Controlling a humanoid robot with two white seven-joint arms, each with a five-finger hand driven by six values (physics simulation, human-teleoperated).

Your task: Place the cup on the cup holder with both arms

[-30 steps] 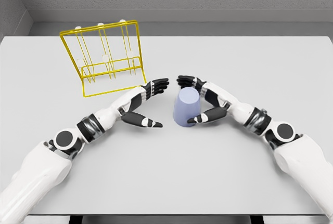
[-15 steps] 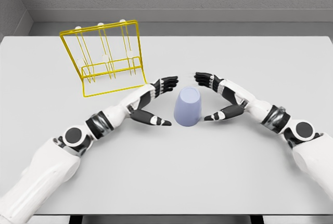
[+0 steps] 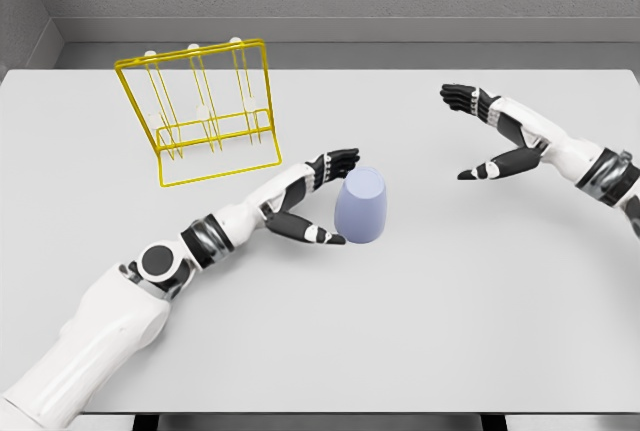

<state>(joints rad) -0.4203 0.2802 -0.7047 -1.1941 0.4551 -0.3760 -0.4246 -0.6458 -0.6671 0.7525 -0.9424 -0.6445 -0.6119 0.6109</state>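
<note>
Head view: my left hand (image 3: 318,201) has its fingers spread around the cup (image 3: 360,206) mid-counter, maybe touching, ready to carry it to the yellow cup holder (image 3: 200,116) at the far-left corner. Right hand (image 3: 490,136) hangs open, well apart.

Single view only: head camera, high, looking forward and steeply down on table (image 3: 420,331). Far wall across top edge, table's near edge at bottom. Mid-range framing: left arm enters from lower-left corner, right arm from right edge, left fingers (image 3: 340,161) near centre, right fingers (image 3: 462,97) upper right. No second view to overlap.
</note>
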